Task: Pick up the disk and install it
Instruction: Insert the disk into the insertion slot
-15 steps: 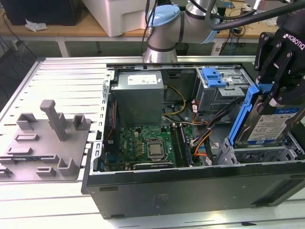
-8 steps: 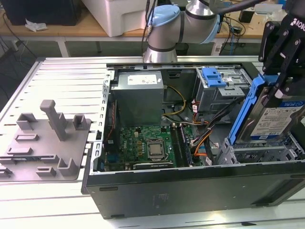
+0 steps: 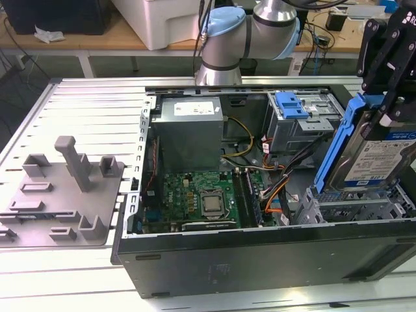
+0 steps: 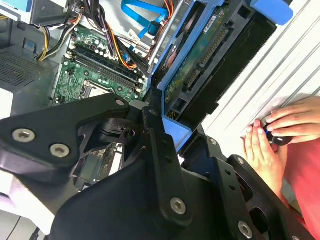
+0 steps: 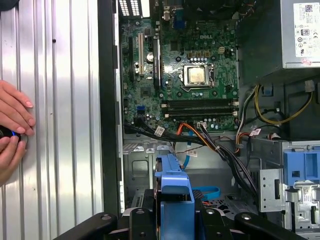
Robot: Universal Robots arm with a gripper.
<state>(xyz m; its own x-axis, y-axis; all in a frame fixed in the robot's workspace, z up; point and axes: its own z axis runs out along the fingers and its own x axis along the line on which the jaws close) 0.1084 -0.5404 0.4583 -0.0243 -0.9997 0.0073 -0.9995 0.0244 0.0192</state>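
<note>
Gripper (image 3: pixel 389 107) clamped on the disk (image 3: pixel 372 156), fingers on either side of its blue bracket (image 5: pixel 174 192). The disk is off the table, tilted steeply, label side towards the exterior camera. The second wrist view shows its green circuit-board underside (image 4: pixel 197 67).

The disk hangs over the open case (image 3: pixel 260 260) at the exterior view's right end, above a grey metal bay (image 3: pixel 351 207). Its lower edge is right at the bay's top; can't tell if they touch.

Just beyond it, towards the back of the case, is the drive cage (image 3: pixel 292 133) with its blue latch (image 3: pixel 291 104). Orange, yellow and black cables (image 5: pixel 200 135) run between the cage area and the board (image 3: pixel 201 195). The CPU (image 3: pixel 212 203) sits bare mid-board, and the PSU (image 3: pixel 188 127) stands behind the board.

The arm (image 3: pixel 250 26) comes in from behind the case.

The case lies on its side on a slatted metal table (image 3: pixel 97 110). A grey fixture (image 3: pixel 65 195) with upright posts sits right beside it, at the exterior view's left.

A person's hands (image 4: pixel 270 140) rest on the table beside the case, fingers over a small dark object (image 4: pixel 278 139).
</note>
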